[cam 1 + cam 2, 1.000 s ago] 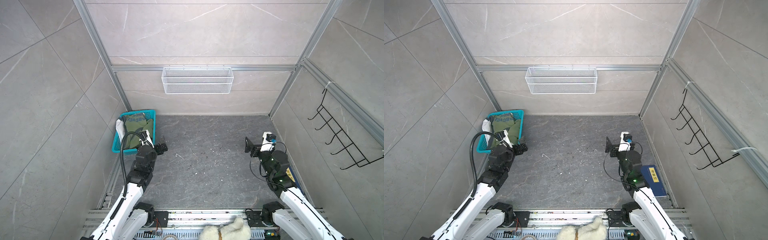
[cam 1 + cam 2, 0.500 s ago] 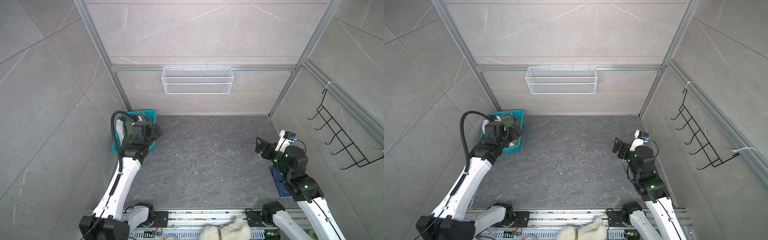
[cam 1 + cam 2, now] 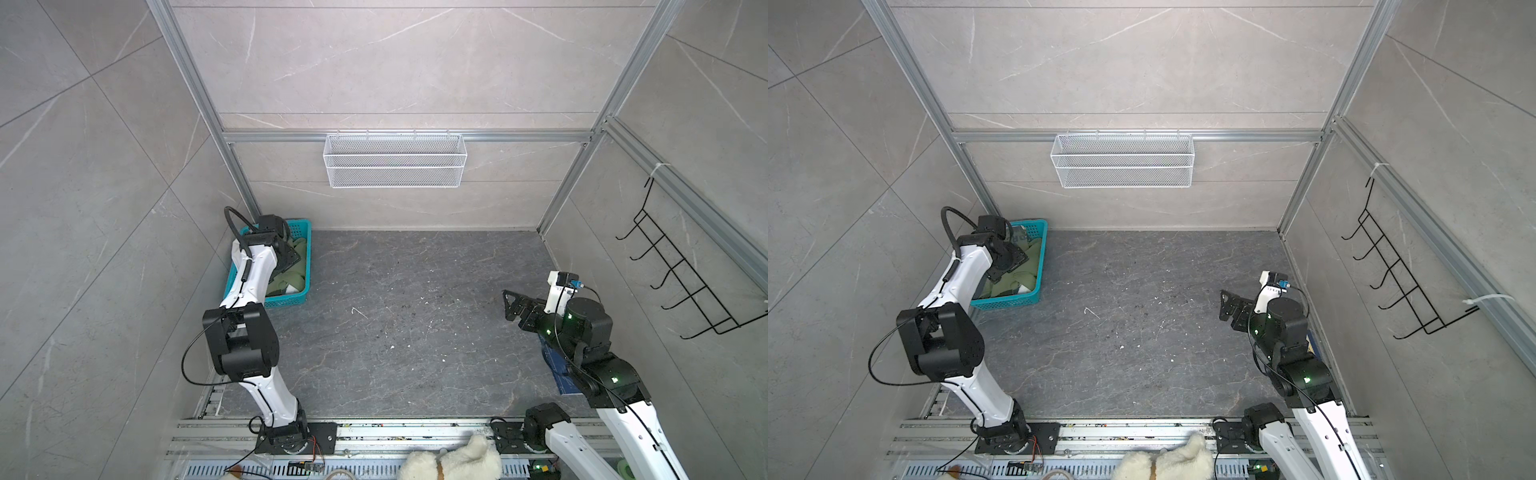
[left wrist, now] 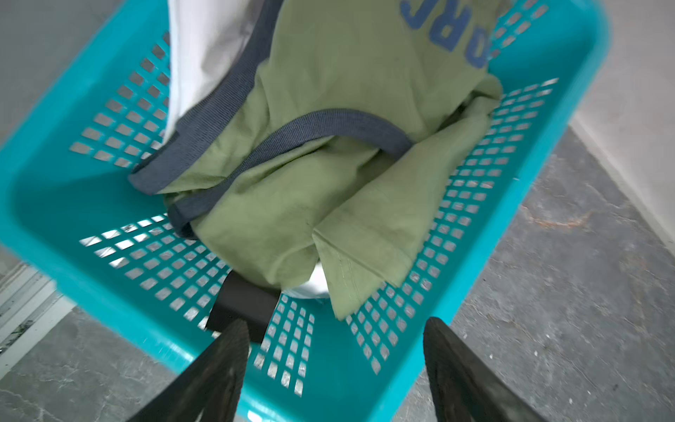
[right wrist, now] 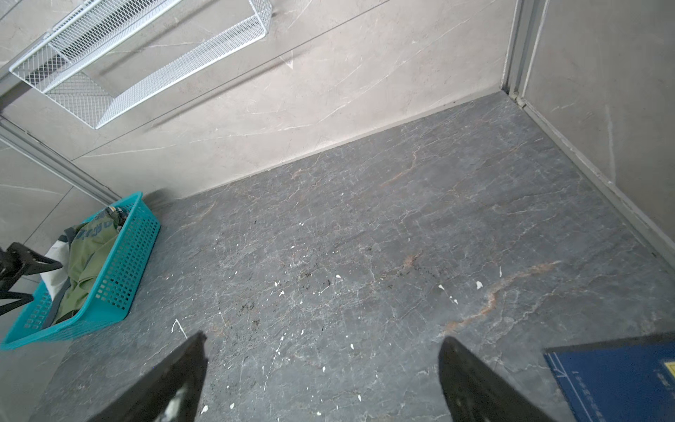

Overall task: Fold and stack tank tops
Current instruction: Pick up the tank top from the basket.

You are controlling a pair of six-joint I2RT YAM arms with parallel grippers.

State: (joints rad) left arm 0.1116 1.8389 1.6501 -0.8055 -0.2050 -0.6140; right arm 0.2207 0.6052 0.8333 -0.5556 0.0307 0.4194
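Observation:
An olive green tank top (image 4: 328,175) with navy trim lies crumpled in a teal basket (image 4: 47,204) at the far left of the floor. A white tank top (image 4: 208,44) lies partly under it and drapes over the basket's side. In both top views the olive cloth (image 3: 291,278) (image 3: 1017,282) shows beside my left arm. My left gripper (image 4: 334,325) (image 3: 291,259) hangs open over the basket's near end, with nothing between its fingers and clear of the cloth. My right gripper (image 5: 323,339) (image 3: 509,305) stands open above the bare floor at the right.
A dark blue board (image 5: 621,380) lies on the floor under my right arm. A white wire basket (image 3: 395,160) hangs on the back wall and a black hook rack (image 3: 681,282) on the right wall. A plush toy (image 3: 453,461) sits at the front rail. A small black block (image 4: 244,303) shows under the olive cloth's edge.
My left arm has reached up and back from the floor beside the basket to over the basket. My right arm has shifted slightly to the right.

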